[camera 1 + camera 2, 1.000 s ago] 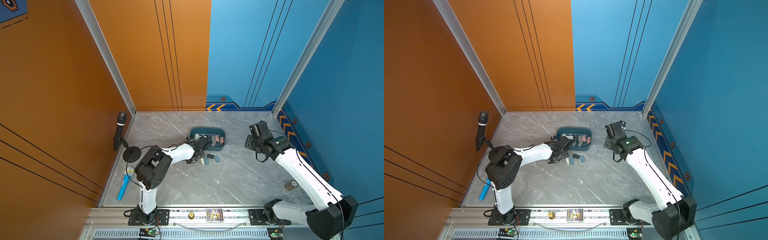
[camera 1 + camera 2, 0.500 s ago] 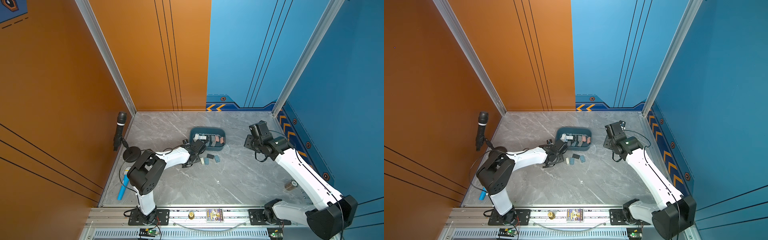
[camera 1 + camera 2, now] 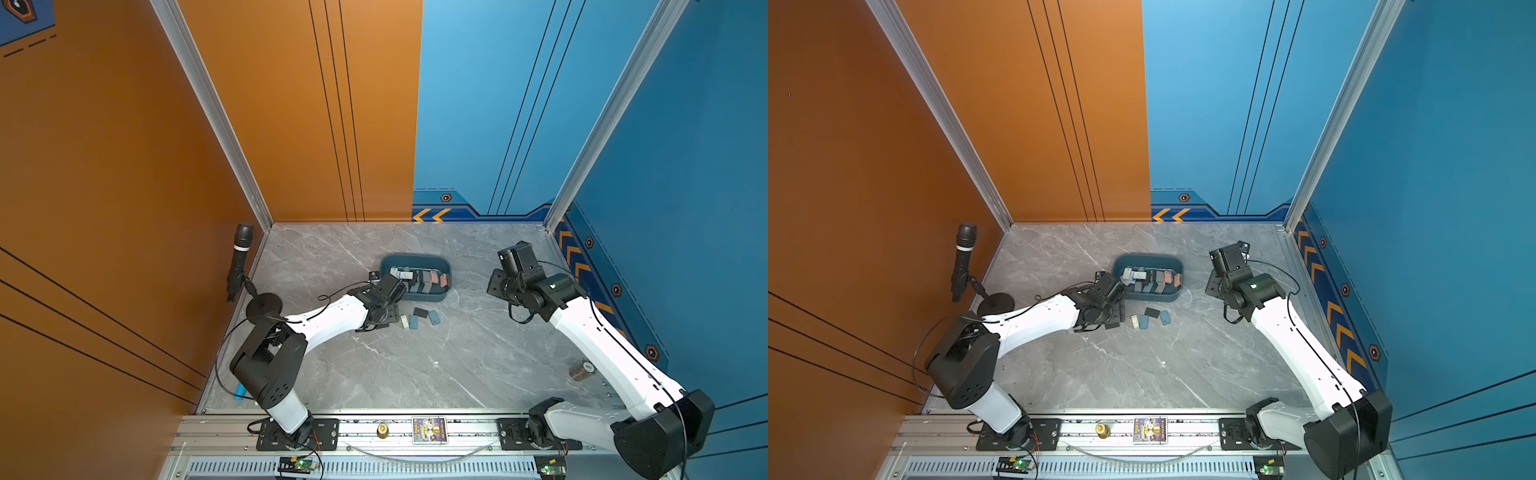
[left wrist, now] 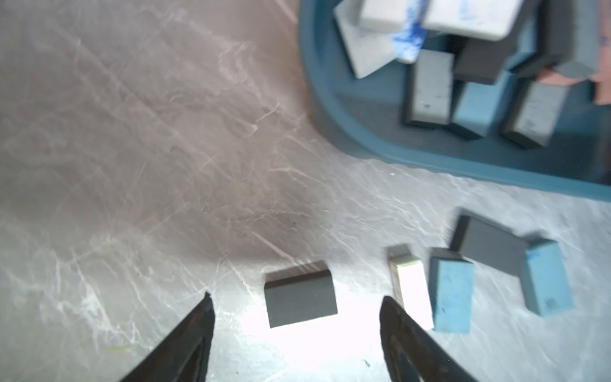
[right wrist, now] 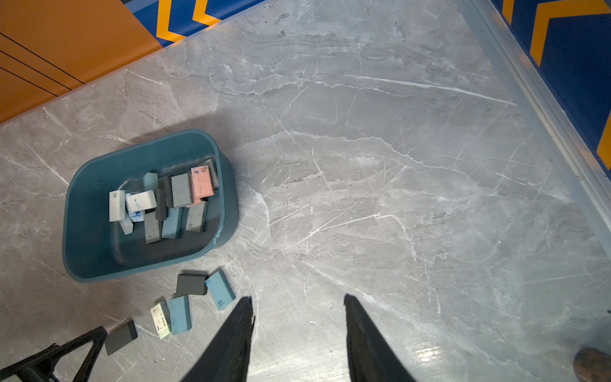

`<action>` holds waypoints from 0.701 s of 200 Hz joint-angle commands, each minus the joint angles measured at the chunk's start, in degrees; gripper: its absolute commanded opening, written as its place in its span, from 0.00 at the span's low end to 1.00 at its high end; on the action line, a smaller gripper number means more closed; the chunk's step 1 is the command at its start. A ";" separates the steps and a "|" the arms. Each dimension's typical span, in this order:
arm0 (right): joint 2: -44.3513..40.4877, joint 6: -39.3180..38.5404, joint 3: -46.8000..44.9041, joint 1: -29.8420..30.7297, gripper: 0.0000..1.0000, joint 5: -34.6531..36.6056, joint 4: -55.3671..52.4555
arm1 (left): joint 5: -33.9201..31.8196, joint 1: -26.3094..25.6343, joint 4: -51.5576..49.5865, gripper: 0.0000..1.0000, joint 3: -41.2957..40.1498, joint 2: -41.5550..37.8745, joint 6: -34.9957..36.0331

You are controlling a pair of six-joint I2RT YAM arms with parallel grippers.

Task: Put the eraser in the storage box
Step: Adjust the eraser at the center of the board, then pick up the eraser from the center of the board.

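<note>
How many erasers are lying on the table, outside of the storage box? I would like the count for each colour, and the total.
Dark grey erasers: 2
Blue erasers: 2
White eraser: 1
Total outside the storage box: 5

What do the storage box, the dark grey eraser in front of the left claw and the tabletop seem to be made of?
Storage box: likely moulded plastic; smooth teal, rounded rim.
Dark grey eraser: probably rubber or vinyl; matt, crisp block edges.
Tabletop: polished stone or marble-look laminate, unclear which; grey veining, glare.
</note>
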 commanded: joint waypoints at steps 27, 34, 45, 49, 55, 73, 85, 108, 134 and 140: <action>-0.66 1.00 -1.70 0.44 0.47 -0.69 0.30 | 15.10 4.27 0.61 0.79 -4.50 -3.87 21.44; -0.76 1.00 -1.79 0.44 0.47 -0.76 0.30 | 16.70 4.75 0.51 0.78 -4.79 -4.02 22.84; -0.72 0.99 -2.04 0.44 0.47 -0.86 0.30 | 18.56 5.15 0.64 0.78 -4.97 -4.07 24.79; -0.78 1.00 -2.18 0.45 0.47 -0.85 0.30 | 18.84 5.17 0.66 0.78 -4.87 -4.07 25.28; -0.84 0.96 -2.28 0.42 0.47 -0.97 0.35 | 19.58 5.28 0.85 0.78 -4.74 -3.90 26.23; -0.91 0.84 -2.30 0.37 0.47 -1.12 0.22 | 20.66 5.38 0.71 0.78 -3.86 -3.14 29.64; -0.98 0.57 -2.20 0.35 0.47 -1.22 0.10 | 20.70 5.80 -0.02 0.78 -3.02 -2.43 31.79; -1.54 0.12 -2.04 0.18 0.47 -1.10 -0.43 | 21.93 6.88 -1.66 0.78 -1.59 -1.20 35.24; -2.19 0.08 -2.28 -0.18 0.48 -1.20 -0.76 | 22.96 7.34 -1.89 0.78 -1.01 -0.59 38.85; -2.26 0.10 -2.24 -0.18 0.48 -1.29 -0.79 | 22.65 7.41 -2.25 0.78 -0.82 -0.40 39.80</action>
